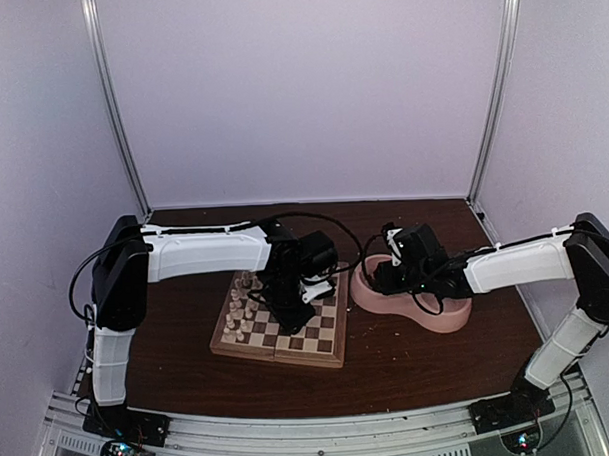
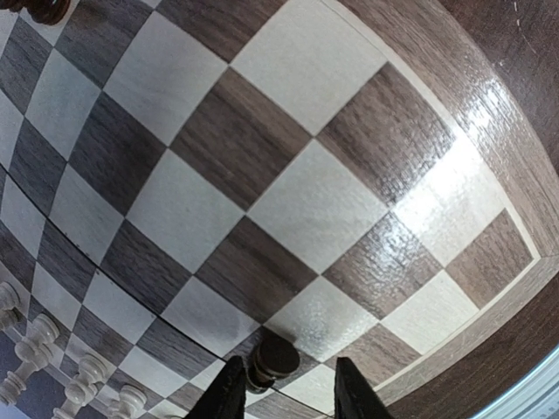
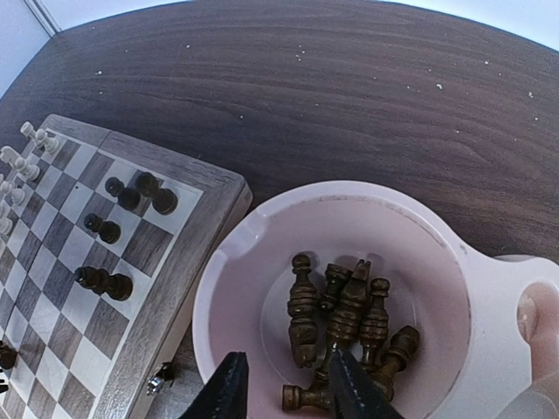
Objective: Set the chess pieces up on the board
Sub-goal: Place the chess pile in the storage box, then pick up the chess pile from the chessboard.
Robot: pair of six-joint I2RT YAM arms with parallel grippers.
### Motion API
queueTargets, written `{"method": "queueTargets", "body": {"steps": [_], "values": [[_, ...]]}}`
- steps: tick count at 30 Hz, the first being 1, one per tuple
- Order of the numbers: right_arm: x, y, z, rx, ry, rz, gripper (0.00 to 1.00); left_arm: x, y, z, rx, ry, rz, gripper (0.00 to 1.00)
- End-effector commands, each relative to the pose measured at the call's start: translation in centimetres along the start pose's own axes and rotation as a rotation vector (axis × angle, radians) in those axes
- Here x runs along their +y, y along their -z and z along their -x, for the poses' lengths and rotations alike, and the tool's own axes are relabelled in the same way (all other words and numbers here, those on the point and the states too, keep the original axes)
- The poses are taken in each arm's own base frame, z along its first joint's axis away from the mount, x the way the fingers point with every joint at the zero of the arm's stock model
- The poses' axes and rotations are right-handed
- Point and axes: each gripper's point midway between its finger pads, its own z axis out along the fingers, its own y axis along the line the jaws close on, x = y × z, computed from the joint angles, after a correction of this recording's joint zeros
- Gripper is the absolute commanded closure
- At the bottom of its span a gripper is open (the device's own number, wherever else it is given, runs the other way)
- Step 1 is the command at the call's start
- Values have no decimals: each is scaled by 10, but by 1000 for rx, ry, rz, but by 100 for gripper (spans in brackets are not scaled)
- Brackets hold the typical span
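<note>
Dark wood bench [image 1: 420, 369] under pale walls, with the board [image 1: 326, 339] lying left of centre and the pink double bowl [image 1: 458, 318] just to its right. Through the left wrist camera I see the left jaws parted low over the board near the middle of its front edge. One dark piece [image 2: 273, 358] stands between the fingers [image 2: 232, 391], with a clear gap on one side; I cannot tell whether it touches the other finger. Cream pieces [image 2: 35, 349] stand in rows along one board edge. The right jaws are open, gripping nothing, above the bowl's round compartment, where a heap of dark pieces [image 3: 349, 314] lies. Other dark pieces [image 3: 131, 196] sit on the squares nearest the bowl.
</note>
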Motion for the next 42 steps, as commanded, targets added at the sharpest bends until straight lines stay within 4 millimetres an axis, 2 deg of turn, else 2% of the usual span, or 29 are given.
{"method": "queueTargets", "body": {"steps": [1,16,25,31,35,42], "values": [[5,0,8,-10,-16,22,64,1,-4,1,-1,-21,16,64],[14,13,18,-55,-34,93,63,4,-18,-1,31,-25,37,64],[17,16,20,-67,-37,113,63,7,-13,1,23,-12,53,89],[32,29,27,-126,-32,221,63,10,8,12,-79,17,60,92],[43,43,32,-182,-23,311,63,14,34,23,-202,77,46,93],[72,63,34,-237,35,463,63,28,76,30,-476,291,-177,97]]}}
